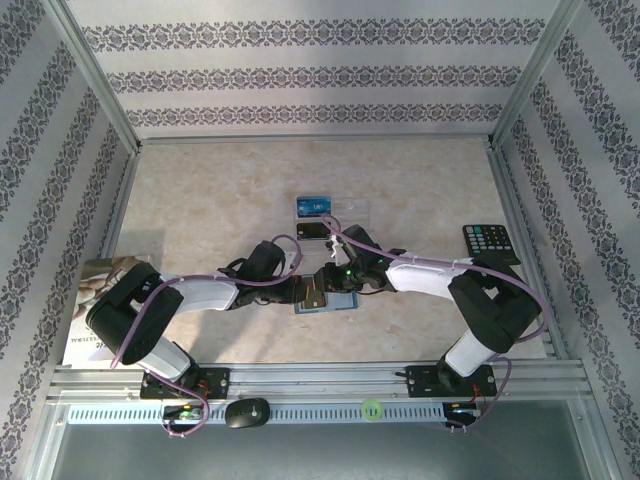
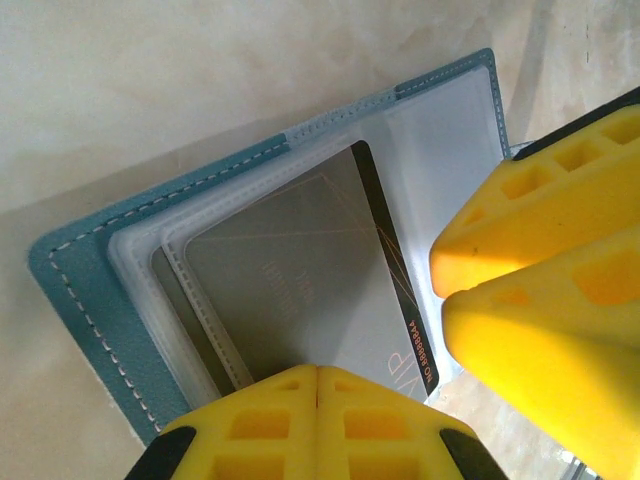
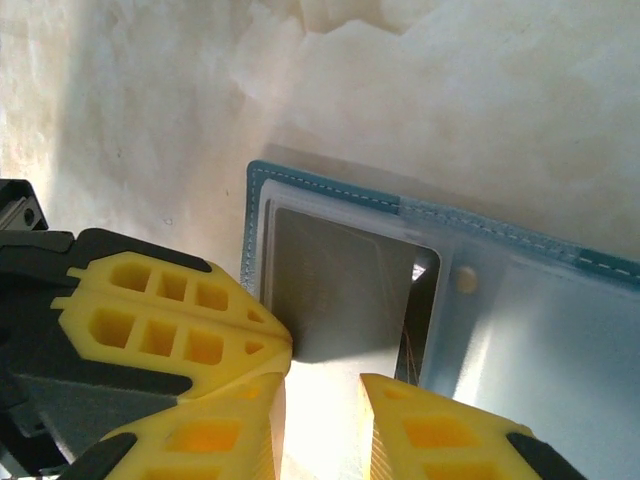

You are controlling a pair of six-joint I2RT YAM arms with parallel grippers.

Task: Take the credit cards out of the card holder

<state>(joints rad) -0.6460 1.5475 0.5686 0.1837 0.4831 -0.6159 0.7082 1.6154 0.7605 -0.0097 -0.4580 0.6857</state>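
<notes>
Left wrist view: open card holder (image 2: 85, 290), grey card (image 2: 300, 280) in clear sleeve, left hand (image 2: 316, 400) closed on it, right hand (image 3: 325, 400) slightly apart.

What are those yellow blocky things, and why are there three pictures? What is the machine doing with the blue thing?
The machine is two robot arms bolted to a table. One picture looks down from above; the other two come from little cameras on each arm's wrist. The yellow blocks are the arms' fingers. The left gripper is shut, pinching the edge of the card holder, a small blue wallet lying open. The right gripper has a gap between its fingers, right by a grey card in a clear pocket. From above you can also see two cards already lying on the table, and a black calculator at the right.
</notes>
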